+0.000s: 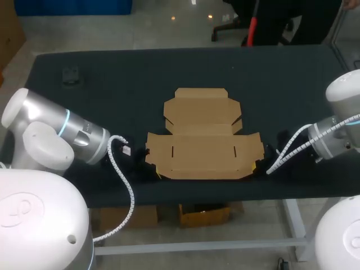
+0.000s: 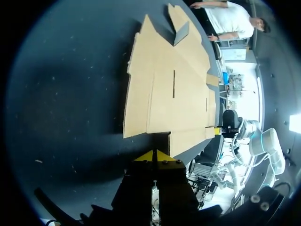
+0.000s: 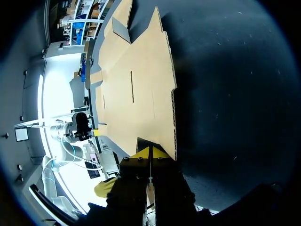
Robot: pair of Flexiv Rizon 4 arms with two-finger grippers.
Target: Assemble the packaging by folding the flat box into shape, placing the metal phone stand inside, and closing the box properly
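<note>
L pincer (image 2: 155, 154) is sitting w/ yellow tips together, flat cardboard box (image 1: 205, 140) lying just ahead of it on dark surface (image 1: 112, 84). R pincer (image 3: 150, 151) is resting tips together too, at box's opposite corner; box is lying unfolded betw. both.

A flat brown cardboard box (image 1: 205, 138) lies centred on the black cloth-covered table (image 1: 112, 101), toward its front edge. The left gripper (image 2: 154, 156) sits at the box's front-left corner, the right gripper (image 3: 150, 151) at its front-right. A small black object (image 1: 71, 75) lies far back-left.

Dark cloth-covered table (image 1: 281, 73)
</note>
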